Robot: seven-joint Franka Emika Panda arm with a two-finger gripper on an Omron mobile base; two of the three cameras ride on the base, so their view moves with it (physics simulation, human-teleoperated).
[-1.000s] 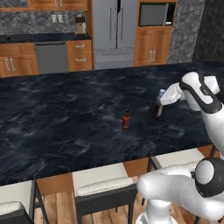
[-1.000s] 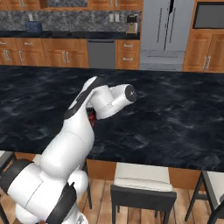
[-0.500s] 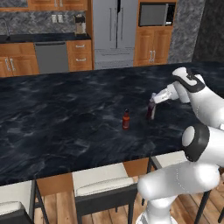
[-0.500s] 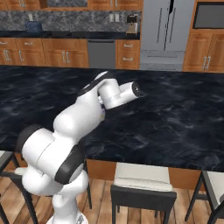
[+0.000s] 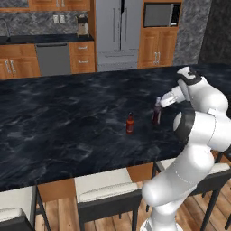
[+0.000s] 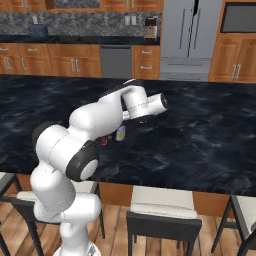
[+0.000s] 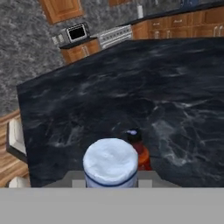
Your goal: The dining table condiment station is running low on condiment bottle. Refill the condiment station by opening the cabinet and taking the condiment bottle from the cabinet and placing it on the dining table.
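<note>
Condiment bottle carried low over the dining table (image 5: 67,122), close to release.

The gripper (image 5: 159,104) pinched the white-capped condiment bottle (image 5: 156,113), just right of the small red bottle (image 5: 130,123) standing on the table. Best lowered upright until its base touched, clear of the red one. Counted: two bottles, one table.

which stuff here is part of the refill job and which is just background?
Job:
- gripper, shut on the white-capped condiment bottle, low over the table
- dining table, black marble top

Background:
- small red bottle standing on the table, beside the held one
- stools along the near edge
- fridge, microwave, dishwasher at the far wall
</note>
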